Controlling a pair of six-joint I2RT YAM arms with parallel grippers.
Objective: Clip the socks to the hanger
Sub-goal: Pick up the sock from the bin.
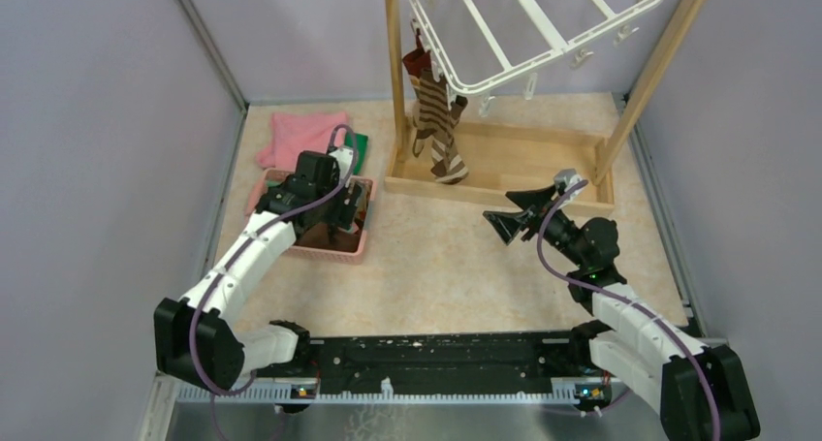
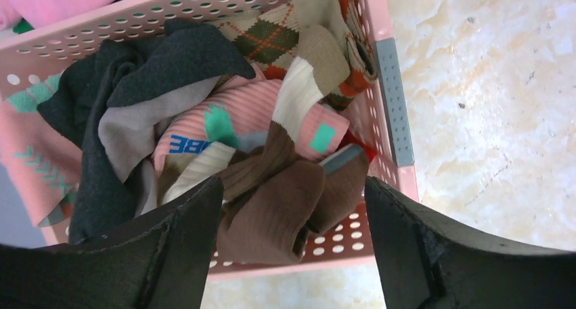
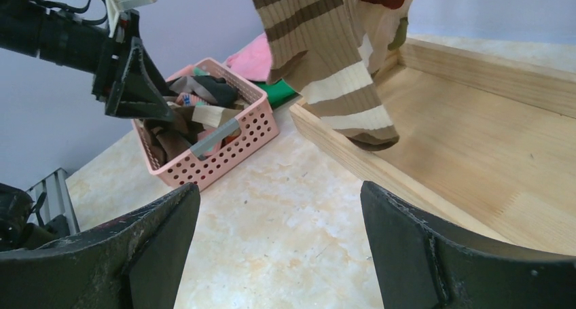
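Note:
The white hanger (image 1: 543,34) hangs from the wooden frame at the back. From its left edge dangle striped socks (image 1: 436,121), and a brown-and-cream one (image 3: 333,58) shows close up in the right wrist view. More socks fill the pink basket (image 1: 330,252). A dark brown sock (image 2: 272,214) lies on top by the basket's near wall. My left gripper (image 2: 292,187) hovers over that sock, open, with a finger on either side and neither touching it. My right gripper (image 1: 504,223) is open and empty above the table, just in front of the wooden base.
The wooden frame's base tray (image 1: 523,160) and its two posts (image 1: 395,73) stand at the back centre. A pink cloth (image 1: 296,136) and a green cloth (image 1: 361,142) lie behind the basket. Purple walls close in both sides.

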